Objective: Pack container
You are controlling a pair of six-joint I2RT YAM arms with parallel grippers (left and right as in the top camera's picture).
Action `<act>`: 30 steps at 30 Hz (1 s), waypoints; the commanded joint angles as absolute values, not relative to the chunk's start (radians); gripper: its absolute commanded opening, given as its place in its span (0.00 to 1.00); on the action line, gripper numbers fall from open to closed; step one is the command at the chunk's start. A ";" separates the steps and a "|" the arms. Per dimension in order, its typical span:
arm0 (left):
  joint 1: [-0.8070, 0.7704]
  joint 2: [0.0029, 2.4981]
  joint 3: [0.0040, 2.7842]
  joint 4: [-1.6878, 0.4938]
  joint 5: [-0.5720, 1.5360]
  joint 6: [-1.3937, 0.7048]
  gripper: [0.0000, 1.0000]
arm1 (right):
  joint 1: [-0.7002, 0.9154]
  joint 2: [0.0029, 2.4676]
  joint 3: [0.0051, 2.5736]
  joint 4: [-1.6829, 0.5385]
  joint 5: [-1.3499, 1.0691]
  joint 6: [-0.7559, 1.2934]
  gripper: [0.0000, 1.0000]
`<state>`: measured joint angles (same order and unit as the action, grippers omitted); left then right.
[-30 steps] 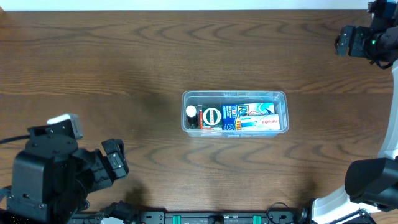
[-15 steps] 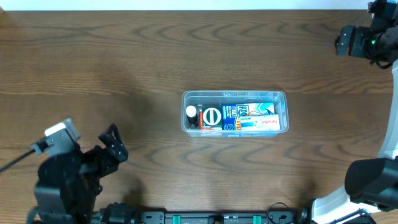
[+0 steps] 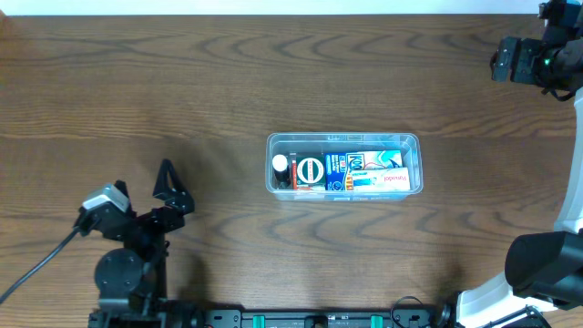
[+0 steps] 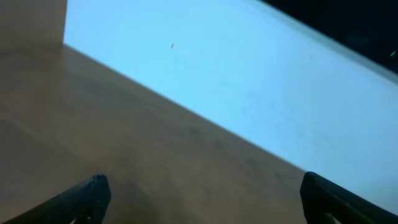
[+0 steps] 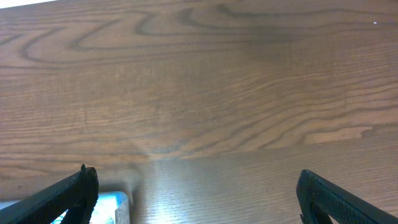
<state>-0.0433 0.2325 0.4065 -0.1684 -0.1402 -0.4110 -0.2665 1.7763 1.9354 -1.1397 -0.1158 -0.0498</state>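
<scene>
The container [image 3: 343, 138] is a clear plastic tub in the middle of the table, lying lengthwise left to right. It holds a blue and white box [image 3: 364, 161], a white and red box [image 3: 390, 181], a round black and white lid [image 3: 311, 169] and a small white cap [image 3: 280, 164]. My left gripper [image 3: 172, 189] is open and empty at the front left, well away from the tub. My right gripper [image 3: 498, 60] is open and empty at the far right corner. The right wrist view shows a corner of the tub [image 5: 112, 208] by its left finger.
The dark wooden table [image 3: 182, 82] has its far edge against a white strip [image 4: 261, 81]. The left arm's base [image 3: 123, 273] and cable sit at the front left edge. The right arm's base [image 3: 547, 269] fills the front right corner.
My left arm has moved away from the front edge, and its gripper has lowered and now points toward the far side. The right arm and the tub have not moved.
</scene>
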 commanded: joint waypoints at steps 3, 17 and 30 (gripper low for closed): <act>-0.030 0.183 0.248 0.008 -0.110 -0.395 0.98 | -0.274 1.769 1.945 -1.140 -0.117 -0.034 0.99; -0.006 0.133 0.066 0.228 -0.107 -0.377 0.98 | -0.274 1.769 1.945 -1.140 -0.117 -0.034 0.99; -0.006 0.002 0.004 0.191 -0.124 -0.325 0.98 | -0.274 1.769 1.945 -1.140 -0.117 -0.034 0.99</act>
<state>-0.0128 0.0368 0.0235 0.2146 -0.1120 -0.3565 -0.2665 1.7763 1.9354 -1.1397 -0.1158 -0.0498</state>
